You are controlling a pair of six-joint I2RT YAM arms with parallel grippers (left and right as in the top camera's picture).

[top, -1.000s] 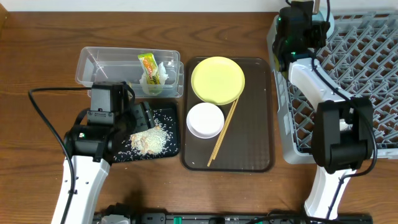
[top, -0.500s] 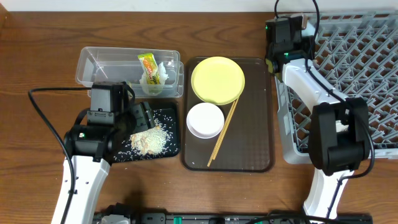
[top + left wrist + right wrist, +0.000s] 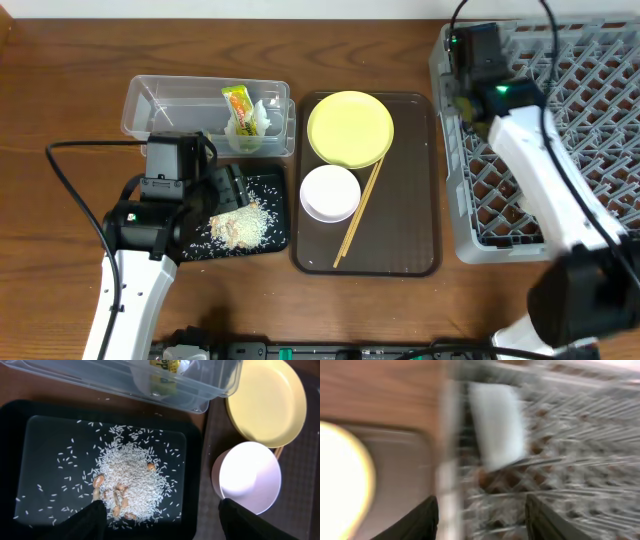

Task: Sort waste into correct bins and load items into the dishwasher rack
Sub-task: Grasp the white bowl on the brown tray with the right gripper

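Nearest the robot, the left pincer hangs well above the black tray. Its fingers are spread wide and hold nothing. The rice scraps lie heaped in the tray just beyond its tips.

To its right, a brown tray sits on the counter and carries the unsorted dishes. The wooden chopsticks lie diagonally, near-left to far-right, with their far ends at the rim of the yellow plate. The white bowl sits just left of them, nearer than the plate.

Farther back on the left, the clear tub holds the snack wrapper and the crumpled paper.

Farthest away, the right pincer hovers over the far-left corner of the dishwasher rack. Though blurred, its fingers look apart and empty. A white shape stands in the rack beyond them.

The plate lies to this pincer's left and slightly nearer, so the right arm seems best placed to fetch it.
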